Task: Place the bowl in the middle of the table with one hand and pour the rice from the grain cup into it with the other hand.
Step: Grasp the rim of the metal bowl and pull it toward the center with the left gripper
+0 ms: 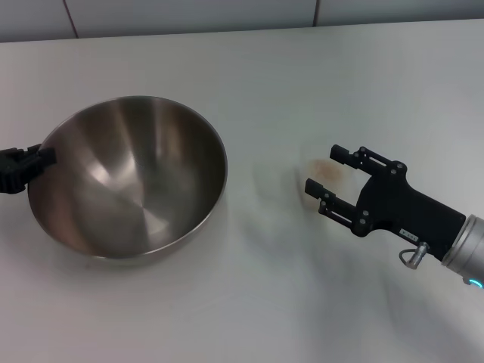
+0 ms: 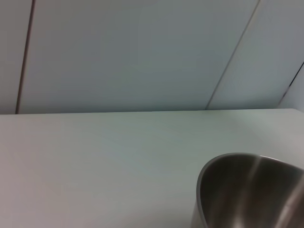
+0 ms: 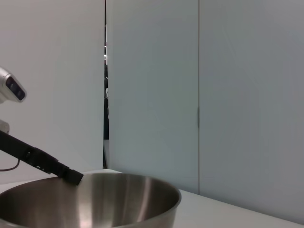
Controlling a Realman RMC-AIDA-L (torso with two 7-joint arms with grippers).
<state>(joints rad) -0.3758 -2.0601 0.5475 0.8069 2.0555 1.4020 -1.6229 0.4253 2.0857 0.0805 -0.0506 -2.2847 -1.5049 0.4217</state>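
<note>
The bowl (image 1: pixel 132 178), wide, steel and holding nothing, is on the left half of the table (image 1: pixel 287 68). My left gripper (image 1: pixel 34 162) is closing on the bowl's left rim. The right wrist view shows the bowl (image 3: pixel 90 202) with a black finger (image 3: pixel 66 173) over its rim. Only the bowl's (image 2: pixel 249 192) edge shows in the left wrist view. My right gripper (image 1: pixel 327 172) is to the bowl's right, pointing at it and open. Between its fingertips is a faint clear shape with a brownish patch, seemingly the grain cup (image 1: pixel 321 170) with rice. I cannot tell whether they touch.
The white tabletop stretches back to a pale panelled wall (image 1: pixel 227 15). The right arm's black hand and grey wrist (image 1: pixel 461 249) come in from the lower right. Bare table surface (image 2: pixel 95 161) lies beyond the bowl.
</note>
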